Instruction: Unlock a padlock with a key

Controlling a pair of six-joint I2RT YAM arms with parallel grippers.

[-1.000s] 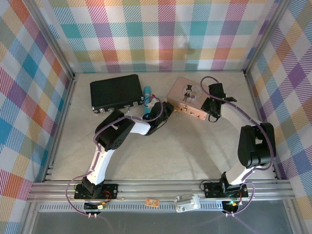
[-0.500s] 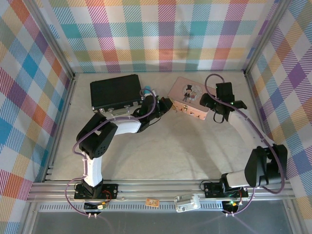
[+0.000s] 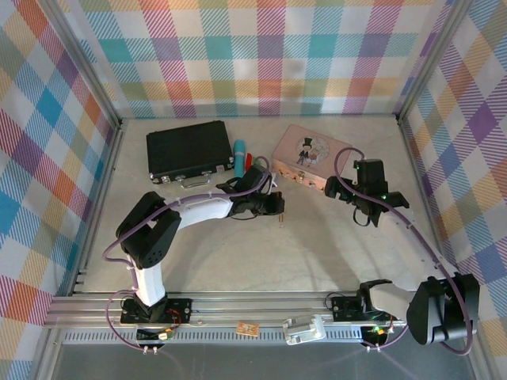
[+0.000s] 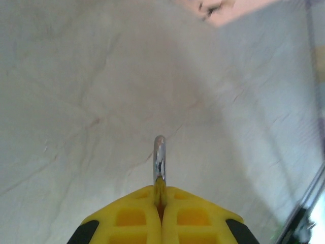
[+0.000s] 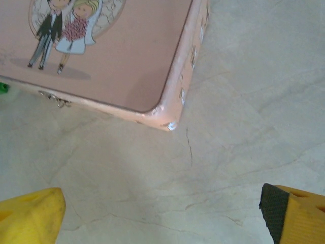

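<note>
My left gripper (image 4: 160, 192) is shut on the padlock (image 4: 159, 155). Its thin silvery shackle sticks out past the yellow fingertips, and a sliver of brass body shows between them. From above, the left gripper (image 3: 276, 207) holds the padlock (image 3: 283, 210) over the table's middle, in front of the pink tin. My right gripper (image 3: 361, 210) stands open with nothing between its fingers, just to the right of the tin's near corner. In the right wrist view the right gripper (image 5: 162, 213) hangs over bare table below that corner. The key is out of view.
The pink picture tin (image 3: 309, 150) lies at the back centre-right, its corner (image 5: 170, 122) close to my right fingers. A black case (image 3: 188, 149) lies back left, with a blue pen (image 3: 239, 152) beside it. Plaid walls close in three sides.
The left gripper has drawn back from the tin's front edge toward the middle of the table, carrying the padlock. The right gripper has moved nearer and higher, off the tin's right end.
</note>
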